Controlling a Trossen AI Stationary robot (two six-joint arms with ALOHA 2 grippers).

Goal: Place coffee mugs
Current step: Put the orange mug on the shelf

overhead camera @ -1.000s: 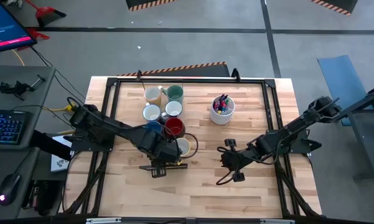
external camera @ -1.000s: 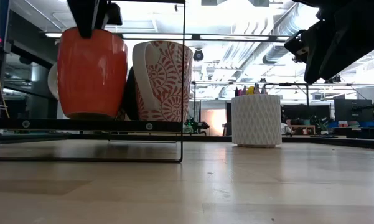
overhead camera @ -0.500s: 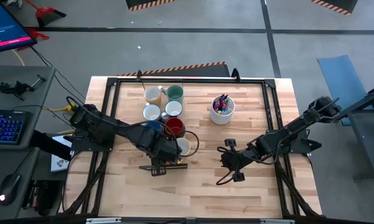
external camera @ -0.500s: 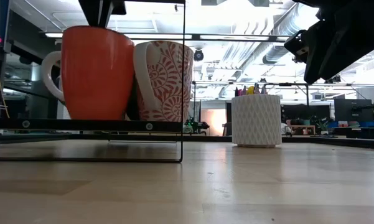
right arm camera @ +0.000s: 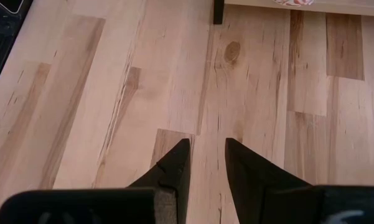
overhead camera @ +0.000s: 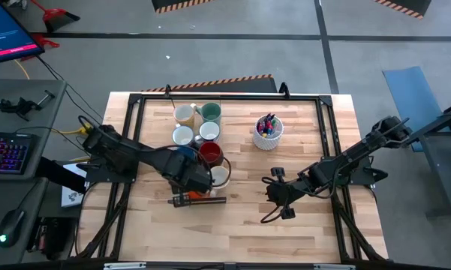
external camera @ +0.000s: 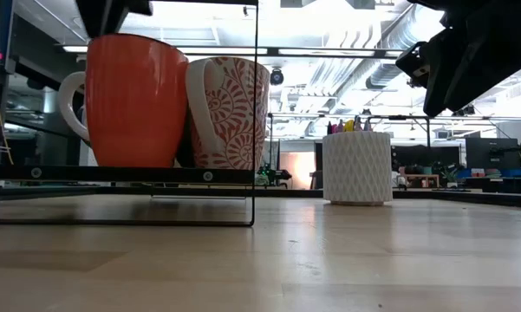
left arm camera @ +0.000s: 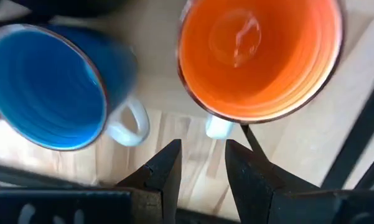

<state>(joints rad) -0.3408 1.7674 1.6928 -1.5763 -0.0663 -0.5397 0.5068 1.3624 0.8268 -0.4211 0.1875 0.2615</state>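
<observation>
The orange mug (left arm camera: 261,56) stands upright on a raised rack next to a white mug with a red pattern (external camera: 230,113), at the near end of the mug cluster. Its white handle (left arm camera: 218,127) points toward my left gripper (left arm camera: 202,165). That gripper hangs open just above the orange mug (external camera: 134,100), pointing down, with nothing between its fingers. A blue mug (left arm camera: 46,87) stands beside the orange one. Dark red (overhead camera: 210,154), teal (overhead camera: 211,113) and white mugs (overhead camera: 182,136) stand behind. My right gripper (right arm camera: 206,158) hovers open over bare wood at the right.
A white cup of coloured pens (overhead camera: 268,133) stands right of the mugs. A black metal frame (overhead camera: 139,120) runs around the table top, and the rack's front edge (external camera: 121,174) crosses in front of the mugs' bases. Bare wood (overhead camera: 248,232) lies toward the near edge.
My left gripper has gone up, away from the orange mug. The mug, which stood a little askew under the gripper with its handle hidden in the low view, has settled upright with the handle showing on its left. The right arm has kept still.
</observation>
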